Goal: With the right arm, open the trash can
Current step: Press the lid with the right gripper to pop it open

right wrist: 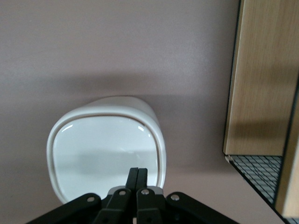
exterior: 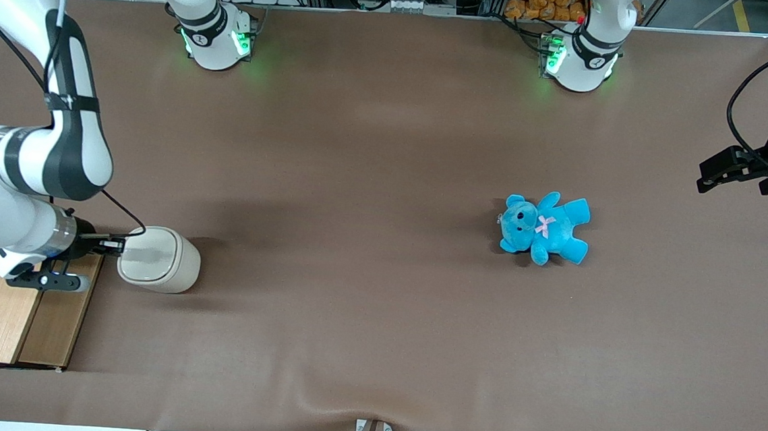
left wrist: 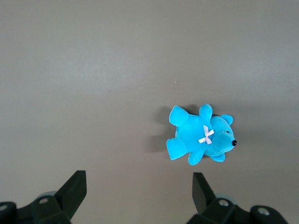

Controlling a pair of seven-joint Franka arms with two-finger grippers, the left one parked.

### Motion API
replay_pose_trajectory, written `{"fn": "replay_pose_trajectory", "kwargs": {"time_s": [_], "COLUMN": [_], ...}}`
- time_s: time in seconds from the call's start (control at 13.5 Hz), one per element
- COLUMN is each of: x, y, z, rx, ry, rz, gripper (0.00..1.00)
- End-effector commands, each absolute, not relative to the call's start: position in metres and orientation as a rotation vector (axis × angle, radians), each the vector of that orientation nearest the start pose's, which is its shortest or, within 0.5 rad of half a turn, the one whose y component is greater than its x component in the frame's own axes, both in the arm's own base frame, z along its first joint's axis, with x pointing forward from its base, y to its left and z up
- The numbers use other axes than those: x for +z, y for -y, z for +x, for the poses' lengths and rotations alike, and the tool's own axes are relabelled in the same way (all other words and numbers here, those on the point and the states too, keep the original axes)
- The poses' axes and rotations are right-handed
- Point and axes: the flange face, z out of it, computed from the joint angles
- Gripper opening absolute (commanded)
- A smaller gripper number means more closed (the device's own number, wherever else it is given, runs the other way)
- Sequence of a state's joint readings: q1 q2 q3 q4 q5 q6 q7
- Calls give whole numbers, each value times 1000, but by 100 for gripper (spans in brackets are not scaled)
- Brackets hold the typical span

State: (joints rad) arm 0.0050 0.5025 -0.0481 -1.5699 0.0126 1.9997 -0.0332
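The trash can is a small cream-white bin with a flat, lighter lid, standing on the brown table at the working arm's end. In the right wrist view its lid lies flat and closed. My right arm reaches down beside it. Its gripper is shut with the two fingers pressed together, and their tips rest over the lid's edge nearest the wooden box. Nothing is held between them.
A wooden box stands right beside the trash can, under the arm's wrist, and shows in the right wrist view. A blue teddy lies toward the parked arm's end and shows in the left wrist view.
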Motion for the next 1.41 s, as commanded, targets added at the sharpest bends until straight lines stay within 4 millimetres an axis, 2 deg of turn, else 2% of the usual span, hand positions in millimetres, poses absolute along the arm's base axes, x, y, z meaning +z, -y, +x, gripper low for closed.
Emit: {"fn": "replay_pose_trajectory", "kwargs": {"time_s": [0.0,0.15,0.37,0.74,0.89,1.11,1.33], "x": [334,331,311,297,278,291,330], "y": [30,28,30,27,28,23,18], "z": [683,683,679,674,667,673,684], "rx": [76,78,132,139,83,59,130], "ry": [15,17,12,21,23,24,17], "rz": [-3160,-3160,-3157,-3155,-3159,-3160,-3152], "gripper": [0,0,0,0,0,0,0]}}
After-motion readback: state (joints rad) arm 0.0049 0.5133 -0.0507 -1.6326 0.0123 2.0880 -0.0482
